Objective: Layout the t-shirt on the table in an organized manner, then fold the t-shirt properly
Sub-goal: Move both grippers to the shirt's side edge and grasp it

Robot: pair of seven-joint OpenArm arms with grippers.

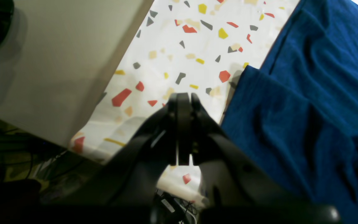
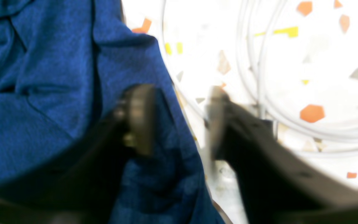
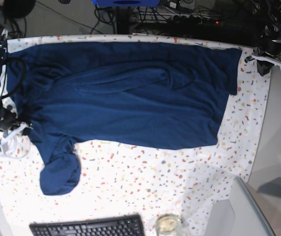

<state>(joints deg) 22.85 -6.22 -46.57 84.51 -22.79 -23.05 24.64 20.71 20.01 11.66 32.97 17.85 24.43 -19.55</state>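
The dark blue t-shirt (image 3: 130,98) lies spread across the speckled table (image 3: 179,172), with wrinkles in the body and one sleeve (image 3: 59,172) bunched at the near left. My right gripper (image 2: 177,121) is at the shirt's left edge, open, with the fabric's edge (image 2: 166,102) running between its fingers; in the base view the right gripper (image 3: 16,129) is beside that edge. My left gripper (image 1: 183,97) is shut on nothing and hovers over bare cloth just right of the t-shirt (image 1: 306,102). In the base view the left gripper (image 3: 262,59) is off the shirt's far right corner.
White cables (image 2: 259,93) coil on the table by my right gripper. A black keyboard (image 3: 86,227) and a small glass (image 3: 168,224) stand at the near edge. A plain grey surface (image 1: 51,62) borders the cloth beside my left gripper.
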